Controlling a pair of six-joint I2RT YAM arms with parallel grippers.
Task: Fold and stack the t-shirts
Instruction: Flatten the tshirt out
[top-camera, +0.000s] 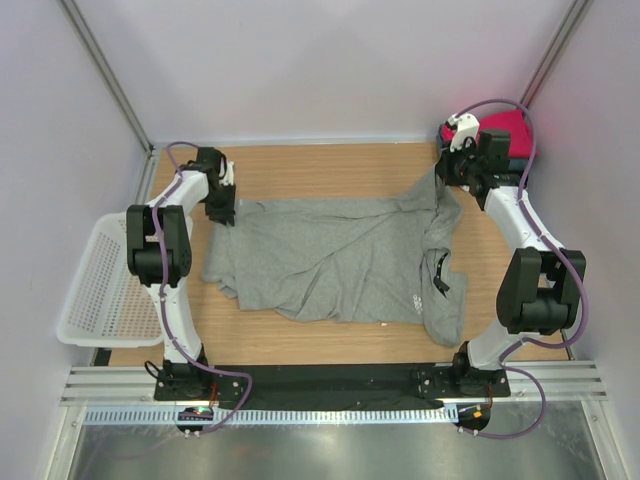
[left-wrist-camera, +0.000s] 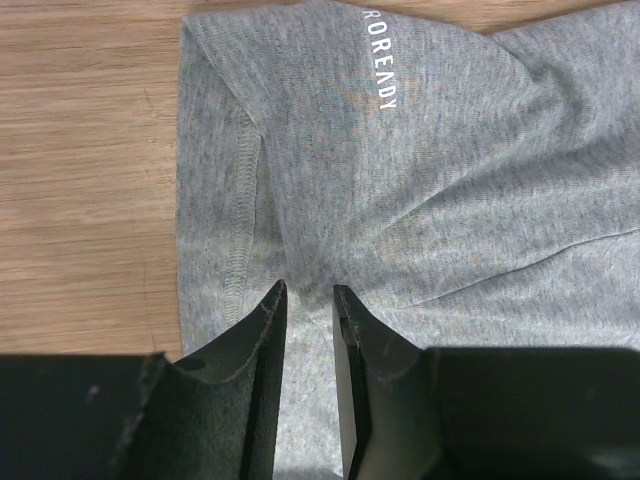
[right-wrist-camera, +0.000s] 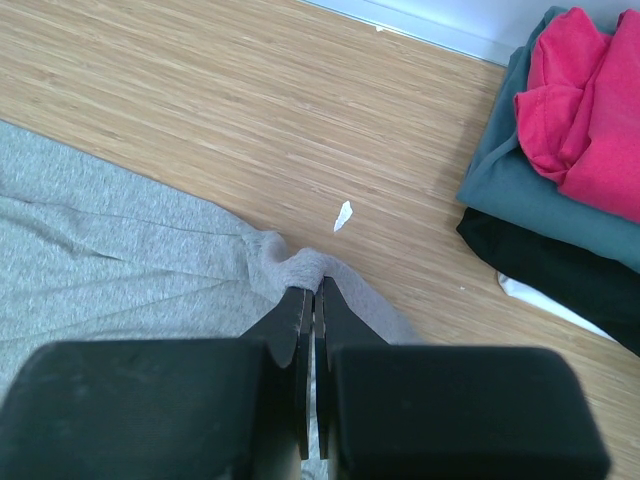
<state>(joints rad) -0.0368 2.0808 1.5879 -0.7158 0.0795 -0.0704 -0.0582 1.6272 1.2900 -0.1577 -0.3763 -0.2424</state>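
A large heather-grey t-shirt (top-camera: 340, 260) lies spread and wrinkled across the wooden table, its dark collar (top-camera: 440, 272) toward the right. My left gripper (top-camera: 222, 210) sits at the shirt's far left corner. In the left wrist view (left-wrist-camera: 310, 288) its jaws stand narrowly apart with grey cloth (left-wrist-camera: 420, 180) bunched between them. My right gripper (top-camera: 447, 178) is at the far right corner. In the right wrist view (right-wrist-camera: 314, 285) it is shut on a pinched fold of the grey shirt (right-wrist-camera: 120, 260). Magenta-red (right-wrist-camera: 585, 100), slate-blue (right-wrist-camera: 520, 190) and black (right-wrist-camera: 560, 275) tees lie stacked at the back right.
A white mesh basket (top-camera: 100, 280) hangs off the table's left edge. A small white scrap (right-wrist-camera: 343, 215) lies on the wood beyond the right gripper. The stack (top-camera: 500, 128) sits in the back right corner, close behind the right arm. Walls enclose the table's back and sides.
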